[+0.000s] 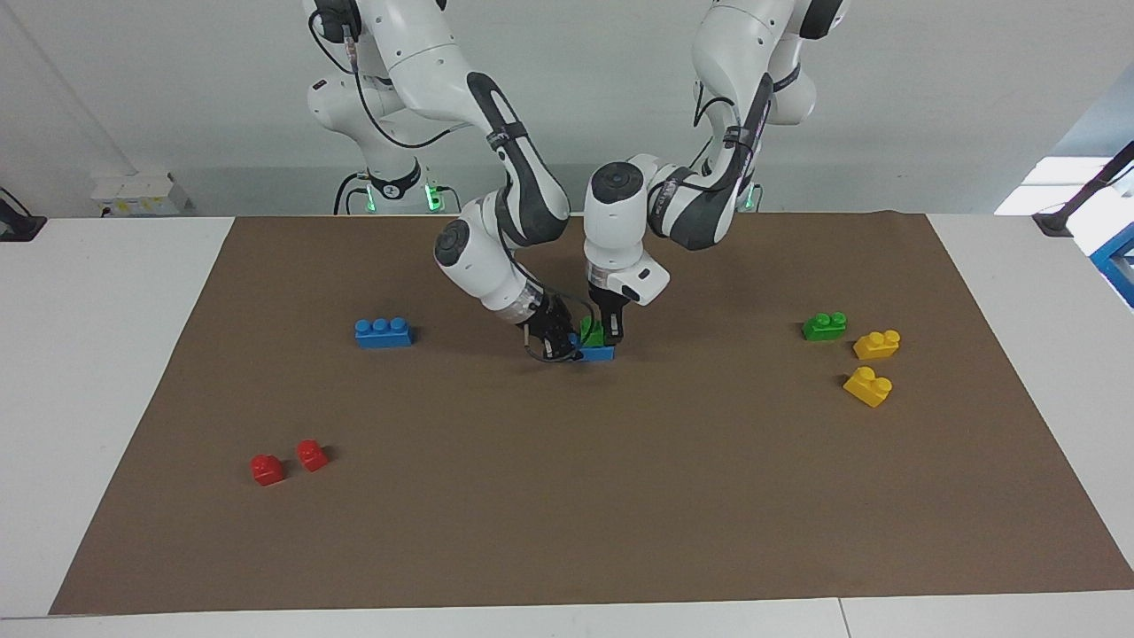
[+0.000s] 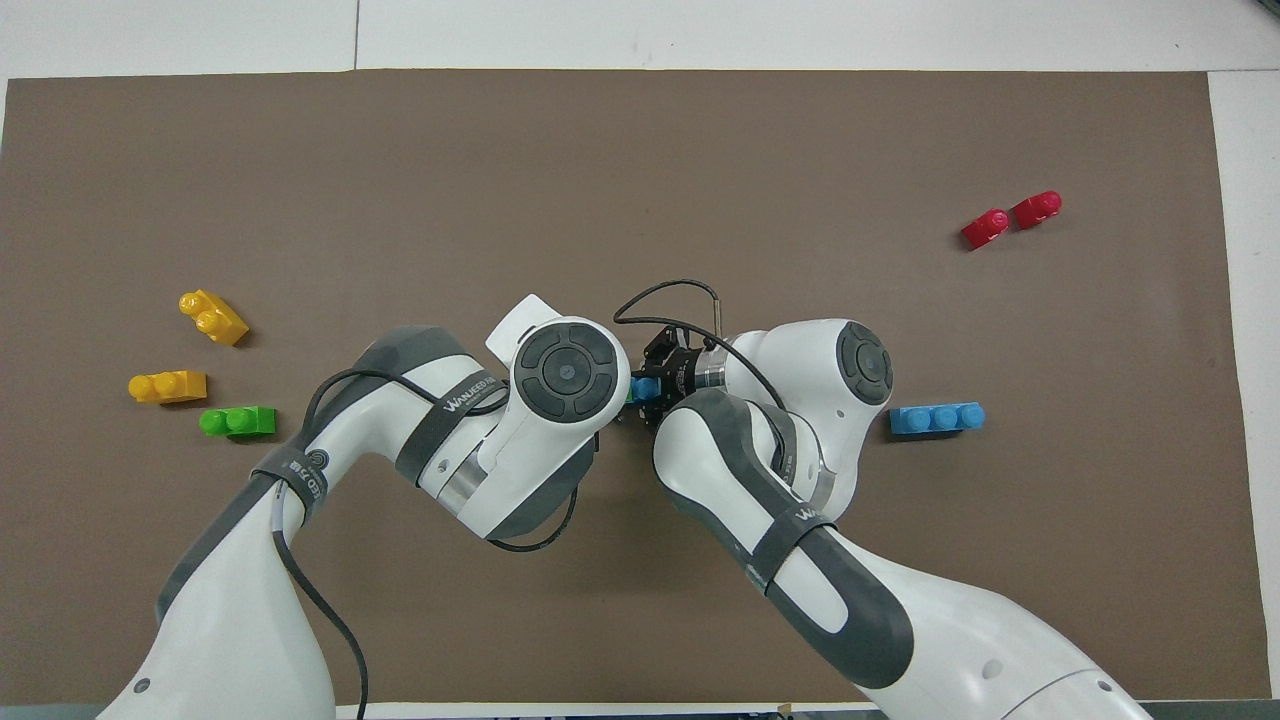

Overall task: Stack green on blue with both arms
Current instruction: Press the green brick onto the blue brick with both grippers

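At the middle of the brown mat, the left gripper point(image 1: 611, 335) comes down from above with its black fingers pinching the green brick point(image 1: 591, 333), which sits on the blue brick point(image 1: 596, 353). The right gripper point(image 1: 558, 341) reaches in low and slanted from the right arm's end, its fingers closed on that blue brick's end and steadying it on the mat. In the overhead view the arms' wrists hide the pair almost wholly; only a blue stud point(image 2: 648, 386) shows between them.

The step in hand looks like the seating itself: green pressed onto blue while the other arm braces. Next would be a firm downward push until the studs lock, then letting go straight up so the stack is not dragged.

All the bricks are glossy moulded plastic with round studs. A second blue brick point(image 1: 383, 332) with three studs lies toward the right arm's end; a spare green brick point(image 1: 824, 326) and two yellow bricks point(image 1: 876, 344) lie toward the left arm's end; two small red bricks point(image 1: 267, 469) sit farther from the robots. The mat point(image 1: 567, 496) is matte brown, laid over a white tabletop point(image 1: 97, 372).
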Tool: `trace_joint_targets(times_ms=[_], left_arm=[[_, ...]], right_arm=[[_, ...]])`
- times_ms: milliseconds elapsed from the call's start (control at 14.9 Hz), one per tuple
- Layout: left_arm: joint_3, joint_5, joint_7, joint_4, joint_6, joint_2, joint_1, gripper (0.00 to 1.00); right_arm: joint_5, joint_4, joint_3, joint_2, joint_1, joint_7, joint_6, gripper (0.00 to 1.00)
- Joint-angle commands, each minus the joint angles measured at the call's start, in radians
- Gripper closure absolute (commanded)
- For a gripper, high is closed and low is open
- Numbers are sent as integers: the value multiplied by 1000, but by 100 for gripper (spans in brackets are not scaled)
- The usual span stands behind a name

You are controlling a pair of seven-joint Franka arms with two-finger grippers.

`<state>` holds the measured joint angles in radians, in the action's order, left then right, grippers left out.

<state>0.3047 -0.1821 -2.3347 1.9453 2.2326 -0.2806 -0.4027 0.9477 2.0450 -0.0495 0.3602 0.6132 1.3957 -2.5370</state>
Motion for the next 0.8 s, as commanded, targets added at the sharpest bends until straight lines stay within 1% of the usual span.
trace_joint_targets(times_ms=[0,335,402,469,536,737], left_arm=[[-12,-17,-34,46,15,4,-21,100],[-13,-19,-22,84,59,4,-15,100],[-13,-19,-20,81,56,4,-15,86],[-13,-20,-18,77,50,4,-15,41],[-13,-20,-14,75,47,11,-16,0],[-13,-20,60,70,42,47,-1,0]], right_arm=[[39,1,-3,40,14,-35,-42,100],[39,0,-3,40,14,-35,-40,100],[39,0,-3,40,13,-35,-40,100],[39,0,-3,40,13,-33,-40,100],[39,0,-1,40,13,-33,-40,100],[39,-2,-1,40,14,-29,-40,100]])
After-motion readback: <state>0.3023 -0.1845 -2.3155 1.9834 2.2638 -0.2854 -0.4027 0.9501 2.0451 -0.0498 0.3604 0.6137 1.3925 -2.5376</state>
